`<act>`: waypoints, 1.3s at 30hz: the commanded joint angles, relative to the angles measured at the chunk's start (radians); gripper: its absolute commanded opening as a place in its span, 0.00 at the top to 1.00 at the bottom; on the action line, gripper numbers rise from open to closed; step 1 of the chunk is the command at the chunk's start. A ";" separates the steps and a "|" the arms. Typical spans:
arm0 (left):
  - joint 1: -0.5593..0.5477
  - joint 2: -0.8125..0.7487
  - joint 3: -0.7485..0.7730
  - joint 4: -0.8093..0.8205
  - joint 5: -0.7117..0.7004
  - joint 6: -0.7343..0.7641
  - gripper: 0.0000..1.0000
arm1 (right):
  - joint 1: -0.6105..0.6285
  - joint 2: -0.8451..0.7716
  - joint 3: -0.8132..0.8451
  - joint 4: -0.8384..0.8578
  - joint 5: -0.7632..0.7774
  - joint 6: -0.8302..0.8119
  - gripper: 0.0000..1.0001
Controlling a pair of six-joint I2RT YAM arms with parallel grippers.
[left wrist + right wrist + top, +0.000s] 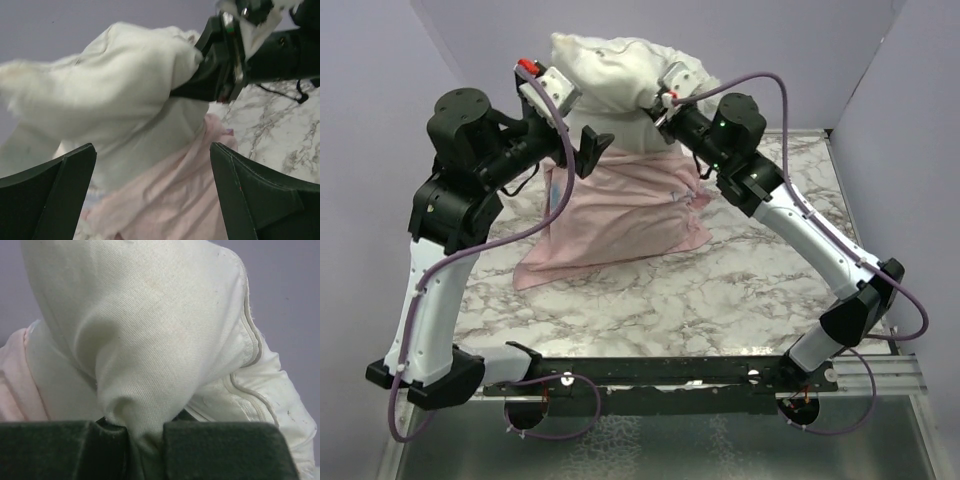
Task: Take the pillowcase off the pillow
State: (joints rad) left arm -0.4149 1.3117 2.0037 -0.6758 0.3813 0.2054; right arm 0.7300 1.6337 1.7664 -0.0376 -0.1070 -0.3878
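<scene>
The off-white pillow (pixel 620 85) is held up at the back of the table, its upper part out of the pillowcase (pixel 620 215), which hangs pale pink side out onto the marble. My right gripper (pixel 662 108) is shut on a fold of the pillow (pixel 145 390). My left gripper (pixel 578 152) is open and empty, just left of the pillow over the pillowcase's top edge. In the left wrist view the pillow (pixel 115 100) and pink pillowcase (pixel 170 200) lie between the wide-apart fingers (pixel 250 190), not touched.
The marble table (pixel 720 300) extends in front and to the right. Lilac walls (pixel 910 80) close in the back and sides. A black rail (pixel 650 375) runs along the near edge between the arm bases.
</scene>
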 commanded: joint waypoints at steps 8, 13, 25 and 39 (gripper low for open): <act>-0.006 -0.264 -0.406 -0.027 -0.245 0.110 0.06 | -0.156 -0.314 -0.297 0.312 0.030 0.192 0.99; 0.031 -0.284 -0.604 -0.068 -0.212 0.159 0.11 | -0.183 -0.382 -0.375 0.357 -0.020 0.241 0.99; 0.330 -0.206 -0.873 0.208 0.325 0.104 0.09 | -0.194 -0.447 -0.475 0.415 -0.103 0.355 0.99; 0.308 -0.132 -1.044 0.640 0.529 -0.256 0.09 | -0.204 -0.529 -0.616 0.584 -0.187 0.595 0.99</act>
State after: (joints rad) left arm -0.0891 1.1595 0.9672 -0.1539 0.8185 0.0307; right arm 0.5282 1.1641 1.1671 0.3744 -0.2462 0.0944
